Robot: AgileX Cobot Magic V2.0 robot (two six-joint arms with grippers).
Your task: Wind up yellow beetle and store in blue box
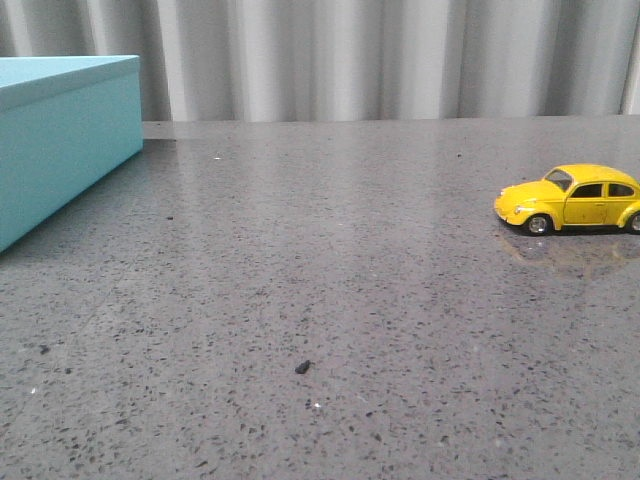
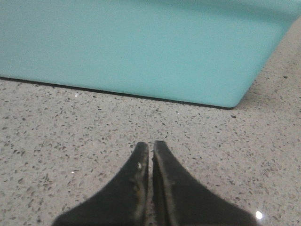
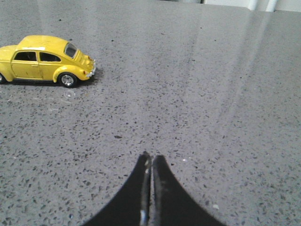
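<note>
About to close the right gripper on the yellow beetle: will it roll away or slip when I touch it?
The yellow beetle stands on all four wheels on the smooth speckled table, so a nudge along its length will probably roll it. Its rounded glossy shell may slip between the fingers; gripping across the flatter doors looks safer. It appears rigid, and light.

Before me stretches a grey speckled stone-look tabletop (image 1: 330, 290), glossy enough to carry pale streaks of reflected light. A small dark crumb (image 1: 302, 367) lies on it near my side. Behind the far edge hangs a pleated grey-white curtain (image 1: 380, 55).
</note>
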